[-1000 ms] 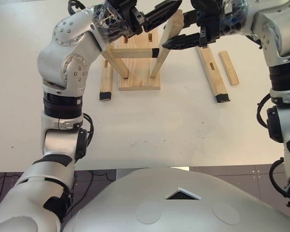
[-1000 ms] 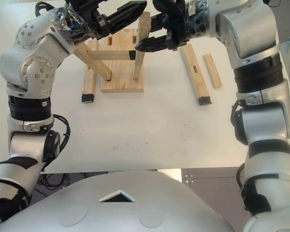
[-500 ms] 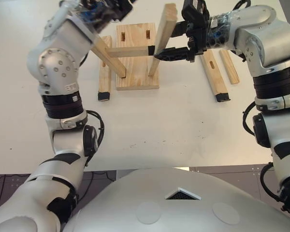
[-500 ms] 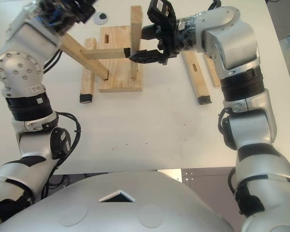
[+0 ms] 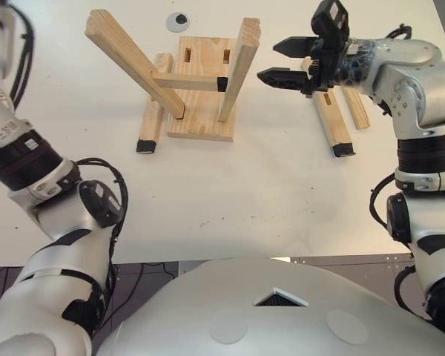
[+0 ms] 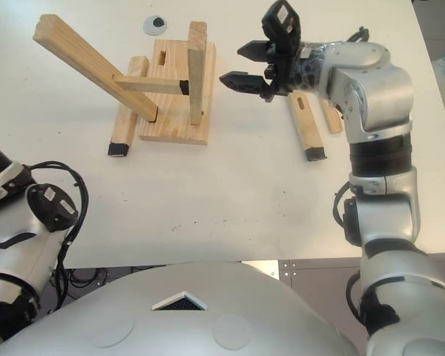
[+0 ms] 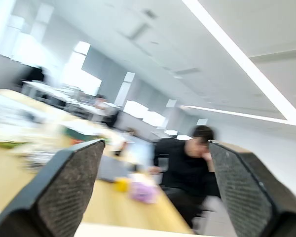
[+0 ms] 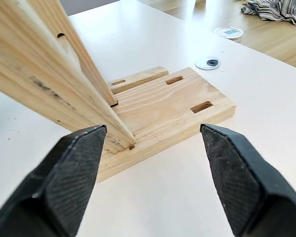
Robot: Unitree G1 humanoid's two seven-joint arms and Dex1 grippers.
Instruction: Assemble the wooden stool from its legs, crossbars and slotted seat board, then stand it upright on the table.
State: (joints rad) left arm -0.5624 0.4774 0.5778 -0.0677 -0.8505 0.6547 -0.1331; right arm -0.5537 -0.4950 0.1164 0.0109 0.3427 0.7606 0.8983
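Stool seat board [image 5: 200,119], a pale slotted pine plank, lies flat on the white surface [image 5: 245,193], toward its far side. Two pale square-section wooden legs rise from it: the tilted leg [image 5: 133,63] leans steeply toward the robot's left, and the upright leg [image 5: 237,70] stands nearly vertical. A short pale wooden crossbar [image 5: 185,80] joins them. A loose leg with a black foot cap [image 5: 150,122] lies just beside the board on the left. A slotted loose leg [image 5: 330,119] and a short loose wooden bar [image 5: 354,107] lie to the right, apart from the board.

Right end effector [image 5: 268,59] hovers near the upright leg, spread wide and empty. Left end effector [image 7: 155,187] is also spread wide and empty, aimed at the room.

CAUTION: Nothing restrains the two-leg frame. The leaning leg likely loads its joint sideways. A nudge from the right end effector could tip the frame off the board or pull the crossbar free.

Whether either leg sits fully in its slot cannot be determined, because the legs hide the joints. The left end effector's position relative to the board cannot be determined.
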